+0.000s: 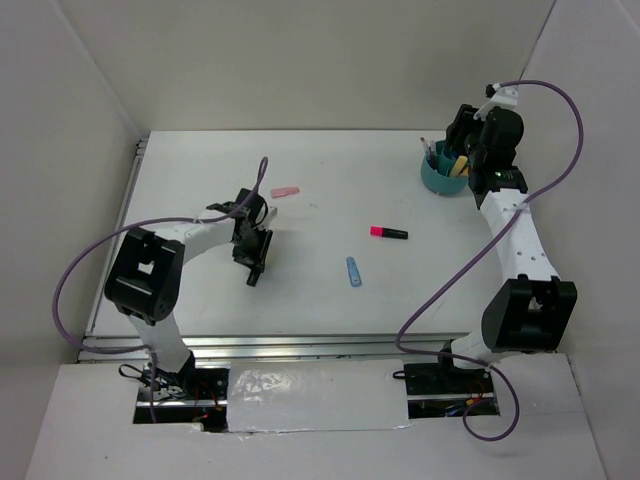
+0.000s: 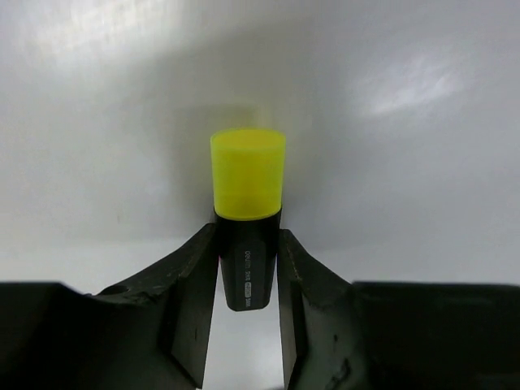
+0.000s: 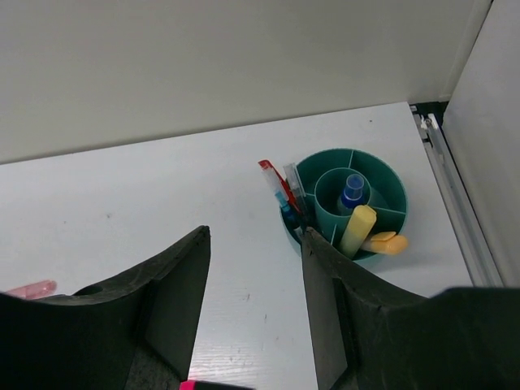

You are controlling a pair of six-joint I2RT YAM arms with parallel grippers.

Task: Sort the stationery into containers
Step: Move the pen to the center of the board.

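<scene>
finds the task part done. counts inside the teal cup [image 3: 390,188]: a blue-capped marker [image 3: 353,190] upright in the centre well, a yellow highlighter [image 3: 358,230] and an orange highlighter [image 3: 387,243] leaning in the outer ring, and a red pen [image 3: 270,175] bunched with other thin pens in a separate outer compartment.

notes four pieces outside the cup, all on the surface [image 1: 200,180]: a pink-black marker [image 1: 388,233] nearest the cup, a blue marker [image 1: 353,271] a little farther from it, a pink eraser [image 1: 285,190] well apart from it, and a yellow-capped highlighter [image 2: 247,175] farthest from it.

reports the left gripper [image 2: 248,231] with jaws set against both sides of that highlighter's black barrel, yellow cap past the tips. cannot tell whether lifted clear of the surface.

reports the right gripper [image 3: 254,236] above and just beside the cup, jaws well apart, nothing between them.

judges about half the stationery sorted. rates the pick-up of the yellow-capped highlighter as the step in hand. leaves the carry to the cup and three further pieces outstanding.
</scene>
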